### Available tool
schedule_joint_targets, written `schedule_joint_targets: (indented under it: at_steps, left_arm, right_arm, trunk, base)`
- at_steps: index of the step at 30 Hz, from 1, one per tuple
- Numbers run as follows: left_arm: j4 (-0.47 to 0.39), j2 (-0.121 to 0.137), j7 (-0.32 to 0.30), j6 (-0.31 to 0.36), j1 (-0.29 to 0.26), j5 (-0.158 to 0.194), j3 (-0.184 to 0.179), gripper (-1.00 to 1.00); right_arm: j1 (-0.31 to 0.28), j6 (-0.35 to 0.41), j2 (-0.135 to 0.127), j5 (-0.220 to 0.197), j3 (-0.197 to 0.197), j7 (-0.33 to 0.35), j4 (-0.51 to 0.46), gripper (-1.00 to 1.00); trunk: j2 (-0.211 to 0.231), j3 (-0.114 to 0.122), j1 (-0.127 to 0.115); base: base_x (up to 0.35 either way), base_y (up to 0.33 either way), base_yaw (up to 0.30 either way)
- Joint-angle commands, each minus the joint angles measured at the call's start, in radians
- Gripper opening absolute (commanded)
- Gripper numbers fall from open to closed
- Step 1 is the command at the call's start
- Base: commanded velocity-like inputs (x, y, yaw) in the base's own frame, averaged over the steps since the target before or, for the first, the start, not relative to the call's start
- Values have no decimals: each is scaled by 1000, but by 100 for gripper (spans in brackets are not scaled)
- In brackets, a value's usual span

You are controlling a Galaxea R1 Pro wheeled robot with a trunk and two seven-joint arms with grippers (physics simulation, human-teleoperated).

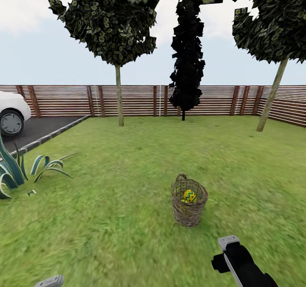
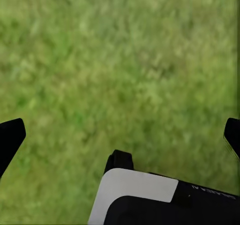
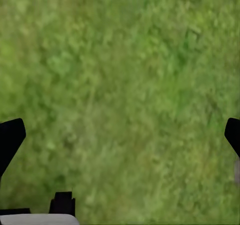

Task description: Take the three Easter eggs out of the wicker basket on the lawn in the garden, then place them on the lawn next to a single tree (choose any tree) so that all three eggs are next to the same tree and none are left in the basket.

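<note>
Both the left gripper (image 2: 120, 135) and right gripper (image 3: 120, 135) hang spread wide over the lawn (image 1: 127, 219), an Easter egg (image 1: 189, 196) sitting in the wicker basket (image 1: 188, 212).

The lawn (image 1: 127, 185) bears the upright wicker basket (image 1: 188, 202).

Our right gripper (image 3: 120, 135) over the lawn (image 3: 120, 75), its two dark fingertips (image 3: 10, 137) spread wide at opposite edges of our view, only blurred green grass between them, a pale housing edge close to the camera.
</note>
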Motion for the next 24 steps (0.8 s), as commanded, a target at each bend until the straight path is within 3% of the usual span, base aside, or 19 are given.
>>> schedule_joint_targets:
  at_steps: [1,18,24]
  left_arm:
    - [-2,0,0,4,0,3,1,100]
    - [-3,4,-2,4,0,6,3,100]
    - [-3,4,-2,5,0,6,4,100]
  right_arm:
    - [-1,5,-1,5,4,0,-1,100]
    - [-1,4,2,5,5,1,-1,100]
    - [-1,4,3,5,6,2,-1,100]
  trunk:
    - [0,-1,1]
    - [0,-1,1]
    - [0,-1,1]
  base:
    - [340,0,-1]
    - [340,0,0]
    - [293,160,0]
